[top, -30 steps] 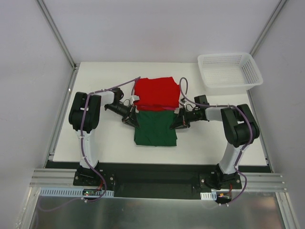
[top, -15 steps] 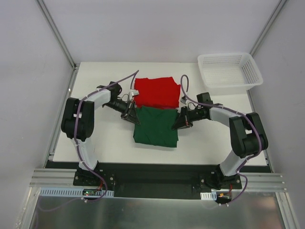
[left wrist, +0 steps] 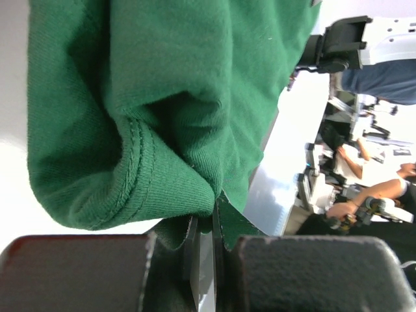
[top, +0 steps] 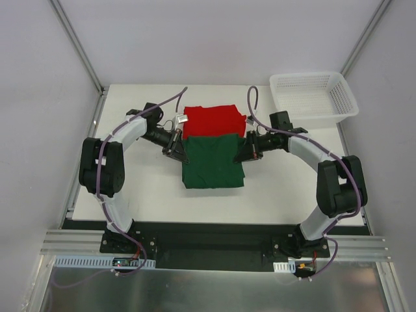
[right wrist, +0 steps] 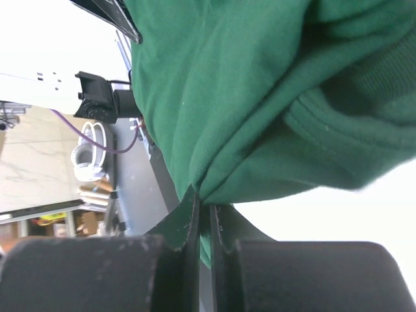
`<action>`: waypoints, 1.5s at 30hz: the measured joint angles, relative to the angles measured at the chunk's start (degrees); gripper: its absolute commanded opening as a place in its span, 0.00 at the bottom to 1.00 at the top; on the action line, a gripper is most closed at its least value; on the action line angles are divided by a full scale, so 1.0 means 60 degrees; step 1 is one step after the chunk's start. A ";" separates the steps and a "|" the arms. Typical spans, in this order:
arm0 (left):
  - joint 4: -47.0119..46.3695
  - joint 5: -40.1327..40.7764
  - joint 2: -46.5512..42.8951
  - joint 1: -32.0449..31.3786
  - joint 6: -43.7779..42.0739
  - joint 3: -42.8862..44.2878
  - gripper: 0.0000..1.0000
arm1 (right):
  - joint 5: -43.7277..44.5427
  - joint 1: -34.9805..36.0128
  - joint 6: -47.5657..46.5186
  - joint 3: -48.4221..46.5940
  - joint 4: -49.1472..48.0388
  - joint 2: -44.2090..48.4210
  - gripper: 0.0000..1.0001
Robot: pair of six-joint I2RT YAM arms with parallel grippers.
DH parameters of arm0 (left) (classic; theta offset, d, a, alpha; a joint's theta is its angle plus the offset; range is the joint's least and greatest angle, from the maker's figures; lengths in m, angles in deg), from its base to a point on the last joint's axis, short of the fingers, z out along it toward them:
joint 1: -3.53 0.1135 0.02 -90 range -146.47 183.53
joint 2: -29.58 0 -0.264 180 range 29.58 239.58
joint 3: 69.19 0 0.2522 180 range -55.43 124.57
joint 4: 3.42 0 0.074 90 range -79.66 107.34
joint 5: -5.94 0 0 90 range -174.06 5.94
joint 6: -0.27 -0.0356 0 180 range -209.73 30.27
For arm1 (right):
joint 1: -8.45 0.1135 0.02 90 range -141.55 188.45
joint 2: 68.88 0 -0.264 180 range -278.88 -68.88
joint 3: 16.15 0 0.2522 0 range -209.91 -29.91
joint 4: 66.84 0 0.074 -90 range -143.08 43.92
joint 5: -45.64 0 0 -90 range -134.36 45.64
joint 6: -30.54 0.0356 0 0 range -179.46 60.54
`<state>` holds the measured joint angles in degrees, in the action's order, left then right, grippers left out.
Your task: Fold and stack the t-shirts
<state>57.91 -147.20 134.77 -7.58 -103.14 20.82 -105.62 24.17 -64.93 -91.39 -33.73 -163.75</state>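
The dark green soft cloth t-shirt [top: 212, 166] is plain. The bright red soft cloth t-shirt [top: 213, 121] is plain too. The plastic mesh basket [top: 311, 114] and flat counter [top: 143, 188] are white.

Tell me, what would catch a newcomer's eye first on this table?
A folded dark green t-shirt is held up over the middle of the table, pinched at either side by the shut jaws of the left arm and the right arm. Right behind it lies a folded bright red t-shirt. A white mesh basket sits at the far right corner.
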 measured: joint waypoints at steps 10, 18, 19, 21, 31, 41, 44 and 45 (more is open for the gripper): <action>0.0357 0.0361 0.0106 0.0117 -0.0350 0.1242 0.00 | 0.0149 -0.0211 -0.0444 -0.0984 0.0270 -0.0168 0.01; 0.0546 0.0623 0.0984 0.0113 -0.0532 0.2867 0.00 | 0.0346 -0.0503 -0.0962 -0.1789 0.0579 -0.0911 0.01; 0.0568 0.0648 0.1089 0.0117 -0.0576 0.3020 0.00 | 0.0353 -0.0546 -0.1056 -0.1931 0.0659 -0.1035 0.01; 0.0641 0.0736 0.1297 0.0113 -0.0663 0.3286 0.00 | 0.0357 -0.0648 -0.1257 -0.2248 0.0834 -0.1279 0.01; 0.0736 0.0958 0.2018 0.0113 -0.0951 0.4375 0.00 | 0.0346 -0.0984 -0.2386 -0.3963 0.1792 -0.2583 0.01; 0.0929 0.1147 0.2291 0.0106 -0.1166 0.4812 0.00 | 0.0310 -0.0980 -0.3544 -0.4269 0.2860 -0.2922 0.01; 0.0954 0.1220 0.2291 0.0102 -0.1206 0.4980 0.00 | 0.0310 -0.0984 -0.3785 -0.4583 0.3115 -0.2943 0.01; 0.0954 0.1275 0.2291 0.0102 -0.1217 0.5042 0.00 | 0.0310 -0.0984 -0.3865 -0.4717 0.3187 -0.2965 0.01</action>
<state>63.64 -139.55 148.52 -6.97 -110.44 51.07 -103.76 18.27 -88.12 -119.69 -14.60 -181.55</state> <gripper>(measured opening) 0.033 0.040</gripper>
